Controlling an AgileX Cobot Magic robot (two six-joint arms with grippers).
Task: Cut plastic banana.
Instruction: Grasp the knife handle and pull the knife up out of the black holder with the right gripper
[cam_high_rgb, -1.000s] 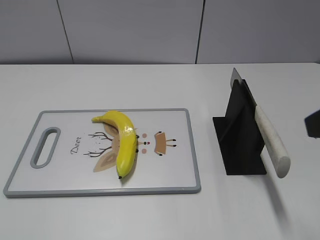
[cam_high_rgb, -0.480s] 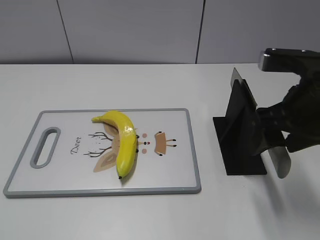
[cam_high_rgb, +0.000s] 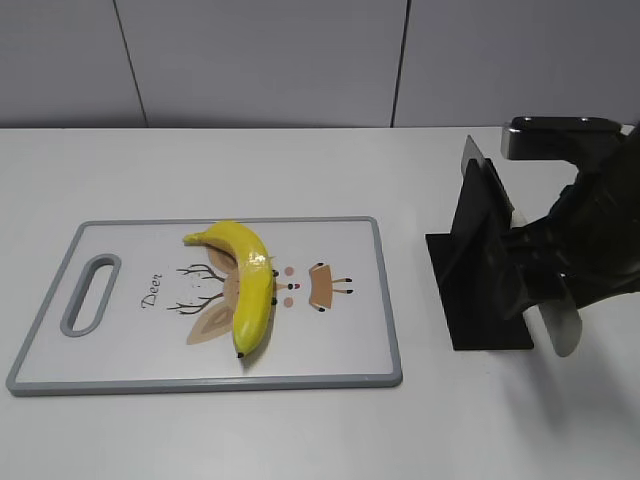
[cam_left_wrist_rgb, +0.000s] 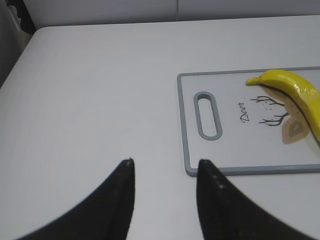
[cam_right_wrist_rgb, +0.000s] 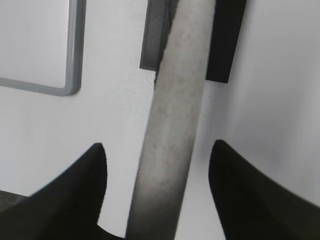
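The white counter (cam_high_rgb: 250, 430) carried every item in the scene. Of those items the cutting board (cam_high_rgb: 120, 330) was the largest: white with a grey rim, a slotted handle at its 9 o'clock end, and a deer drawing with the word "Deer" printed on its face. It occupied the left half of the exterior view.

The right arm (cam_high_rgb: 590, 240) entered the exterior view from the 3 o'clock edge and hung over the knife handle. A black knife stand (cam_high_rgb: 480, 270) stood upright on the counter at 3 o'clock from the board, well apart from it. A knife was slotted in the stand, its pale speckled handle (cam_right_wrist_rgb: 172, 125) pointing toward 5 o'clock in the exterior view.

The plastic banana (cam_high_rgb: 250, 285) lay on the cutting board near its centre, partly covering the deer drawing (stem tip toward 10 o'clock, dark tip toward 6 o'clock).

The right tool (cam_right_wrist_rgb: 157, 192) was spread wide, one finger on each side of the knife handle, with counter visible in both gaps; no contact was made. The left tool (cam_left_wrist_rgb: 165, 200) hung over bare counter near the handle end of the board, its fingers parted and holding nothing.
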